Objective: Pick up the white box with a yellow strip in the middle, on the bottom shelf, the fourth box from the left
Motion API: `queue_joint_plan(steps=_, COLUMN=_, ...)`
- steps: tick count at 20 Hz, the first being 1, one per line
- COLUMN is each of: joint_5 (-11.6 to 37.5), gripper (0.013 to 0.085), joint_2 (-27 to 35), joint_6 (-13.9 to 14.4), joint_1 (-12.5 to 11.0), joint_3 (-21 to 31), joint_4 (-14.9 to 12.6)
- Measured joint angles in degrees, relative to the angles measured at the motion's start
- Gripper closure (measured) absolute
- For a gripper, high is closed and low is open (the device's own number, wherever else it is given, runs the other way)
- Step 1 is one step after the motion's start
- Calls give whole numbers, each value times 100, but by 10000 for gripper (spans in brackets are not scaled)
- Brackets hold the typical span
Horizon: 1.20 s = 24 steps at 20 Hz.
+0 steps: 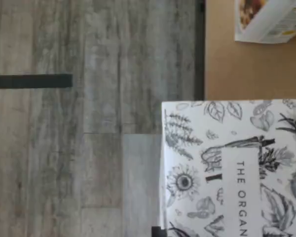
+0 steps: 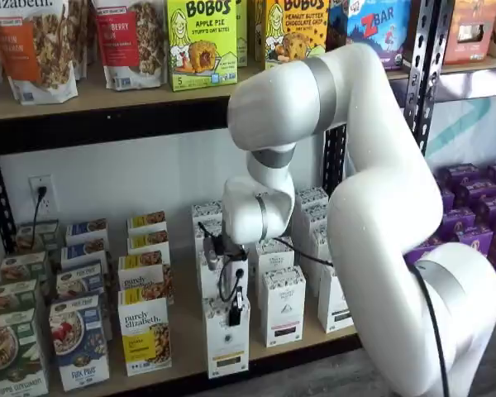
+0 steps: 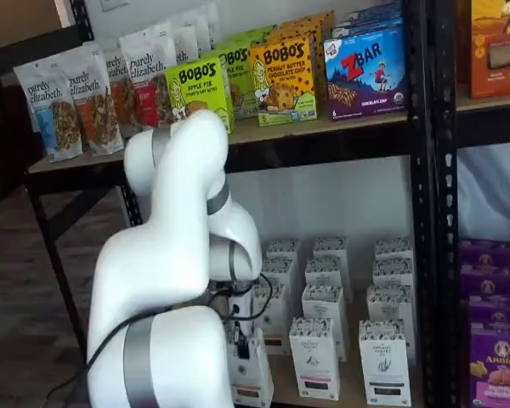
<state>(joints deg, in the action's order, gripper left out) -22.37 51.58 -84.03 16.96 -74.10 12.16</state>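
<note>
The white box (image 2: pixel 226 346) with a yellow strip stands at the front of the bottom shelf (image 2: pixel 184 318), and it shows in both shelf views (image 3: pixel 253 371). Its dark-speckled patterned top (image 1: pixel 237 168) fills a large part of the wrist view, next to the tan shelf board (image 1: pixel 246 74) and its black front rail. My gripper (image 2: pixel 233 308) hangs right over the box top. One black finger reaches down over the box's front face. The other finger is hidden, so I cannot tell whether the gripper is closed on the box. The gripper also shows in a shelf view (image 3: pixel 241 342).
A "purely elizabeth" box (image 2: pixel 145 337) stands just left of the white box; its corner shows in the wrist view (image 1: pixel 269 19). White cartons with black strips (image 2: pixel 282 308) stand to the right and behind. A black rack post (image 3: pixel 425 212) and purple boxes (image 3: pixel 497 357) are farther right. Grey plank floor (image 1: pixel 89 123) lies below.
</note>
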Motion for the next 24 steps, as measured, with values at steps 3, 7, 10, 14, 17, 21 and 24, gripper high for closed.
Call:
queue_joint_plan(steps=3, joint_5=100, gripper=490, joint_2=-181, joint_6=103, joint_1=53, joint_3=314, joint_4=-66)
queue_joint_plan(steps=7, joint_5=145, gripper=490, joint_2=-431, joint_6=86, joint_1=138, joint_3=678, joint_4=33)
queue_joint_plan(steps=10, joint_5=254, gripper=490, joint_2=-636, joint_6=100, joint_1=205, joint_3=964, joint_4=83)
queue_joint_plan(steps=14, joint_5=408, gripper=490, joint_2=-897, joint_6=87, joint_1=278, joint_3=1315, joint_4=163)
queue_joint_plan(steps=17, joint_5=429, gripper=490, joint_2=-1096, joint_6=65, joint_1=319, joint_3=1543, joint_4=227)
queue_joint_plan(steps=21, joint_5=473, gripper=490, joint_2=-1385, joint_6=331, joint_1=358, joint_3=1859, joint_4=-13)
queue_joint_plan(steps=24, joint_5=459, gripper=490, joint_2=-1643, joint_6=628, joint_1=383, joint_3=2115, joint_4=-296)
